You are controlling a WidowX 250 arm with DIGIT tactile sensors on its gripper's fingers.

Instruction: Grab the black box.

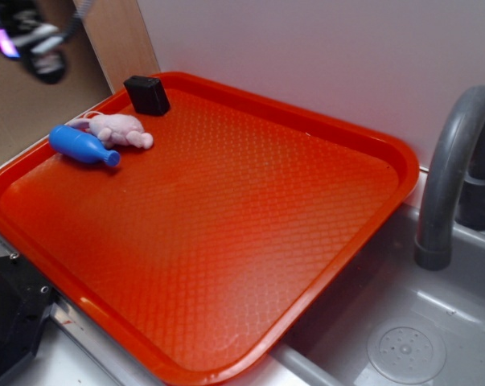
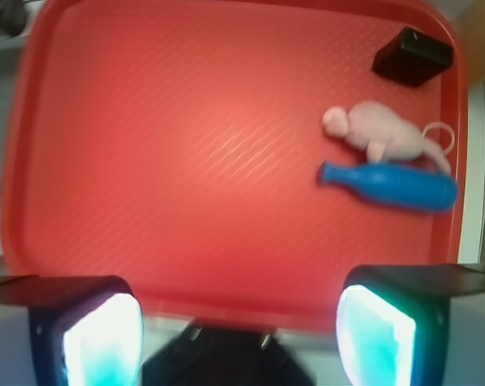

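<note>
The black box [image 1: 146,95] is a small matte block standing at the far left corner of the red tray [image 1: 250,241]. In the wrist view the black box [image 2: 413,56] is at the top right, far from my gripper [image 2: 238,322]. The gripper hangs high over the tray's opposite edge. It is open, its two lit fingertips [image 2: 105,338] wide apart with nothing between them. In the exterior view only a blurred dark part of the arm [image 1: 33,44] shows, at the top left.
A pink plush toy [image 1: 120,129] and a blue bottle lie just in front of the box. A black angular metal piece [image 1: 9,318] sits at the tray's near left edge. A grey faucet [image 1: 451,177] and sink [image 1: 403,338] are on the right.
</note>
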